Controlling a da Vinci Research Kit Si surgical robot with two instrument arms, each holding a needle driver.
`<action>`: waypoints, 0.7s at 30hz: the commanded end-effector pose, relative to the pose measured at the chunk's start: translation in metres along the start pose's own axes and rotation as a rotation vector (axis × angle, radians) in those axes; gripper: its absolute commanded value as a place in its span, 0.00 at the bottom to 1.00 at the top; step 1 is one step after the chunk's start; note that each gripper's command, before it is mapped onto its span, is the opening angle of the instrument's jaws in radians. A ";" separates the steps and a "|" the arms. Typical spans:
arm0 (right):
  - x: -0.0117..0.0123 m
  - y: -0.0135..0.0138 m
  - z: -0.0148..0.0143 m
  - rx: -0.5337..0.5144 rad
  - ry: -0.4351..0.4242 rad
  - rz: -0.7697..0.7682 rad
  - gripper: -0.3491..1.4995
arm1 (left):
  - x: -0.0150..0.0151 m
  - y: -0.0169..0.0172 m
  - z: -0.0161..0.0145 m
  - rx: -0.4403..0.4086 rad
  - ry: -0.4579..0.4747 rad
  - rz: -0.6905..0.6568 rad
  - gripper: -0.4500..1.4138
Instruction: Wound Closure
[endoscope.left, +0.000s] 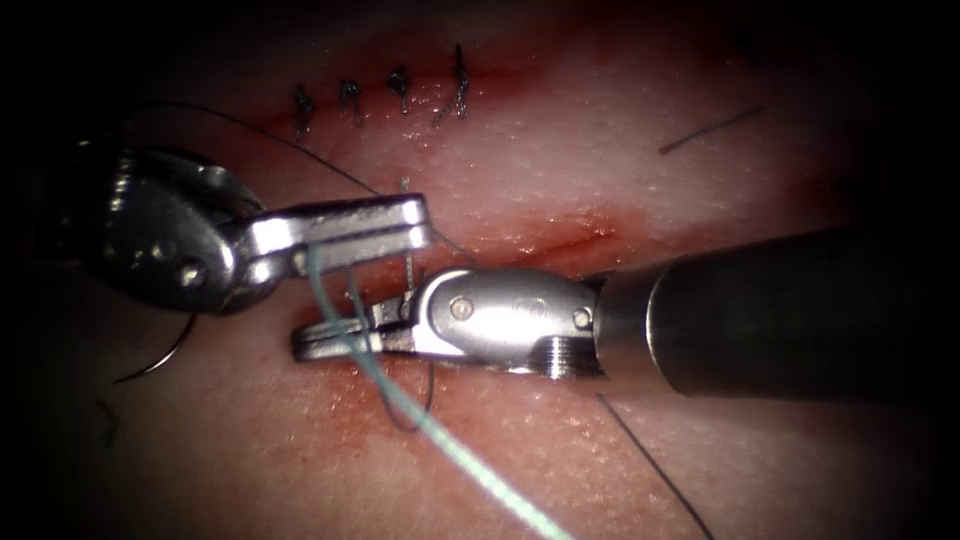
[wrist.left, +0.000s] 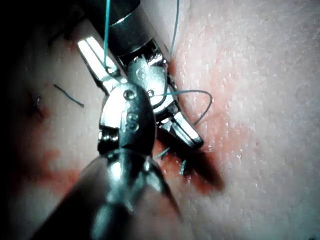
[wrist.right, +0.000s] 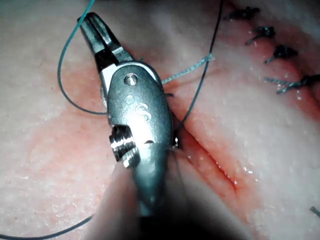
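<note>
Upper left of the endoscope view, a row of four finished stitches (endoscope.left: 380, 100) sits dark and knotted on the tissue (endoscope.left: 620, 100), and the right wrist view catches the same row (wrist.right: 280, 50). Over at upper right lies a loose cut end of thread (endoscope.left: 710, 130). A small curled scrap (endoscope.left: 105, 422) rests at lower left. Red fluid (endoscope.left: 330, 410) stains the lower centre.

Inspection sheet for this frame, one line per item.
Surface: tissue smeared with red fluid; open cut beside the tools.
Job's things: four stitches above the cut; teal thread looped across both tools. A thin dark curve at left may be the needle, cannot tell.
Clutter: cut end of thread at right.
Grippers: left tool shut on the thread; right tool has thread over it, hold unclear.
Cables: nothing seen.
Surroundings: nothing seen.
</note>
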 end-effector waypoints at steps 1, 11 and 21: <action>-0.0008 -0.0005 0.0009 0.009 0.018 0.006 0.00 | -0.0011 0.0004 0.0003 0.009 -0.014 0.006 0.00; -0.0001 -0.0012 0.0017 0.075 0.125 0.039 0.00 | -0.0062 0.0009 -0.0013 0.081 -0.050 0.041 0.00; 0.0001 -0.0022 0.0031 0.110 0.201 0.108 0.00 | -0.0099 0.0020 -0.0017 0.096 -0.056 0.034 0.00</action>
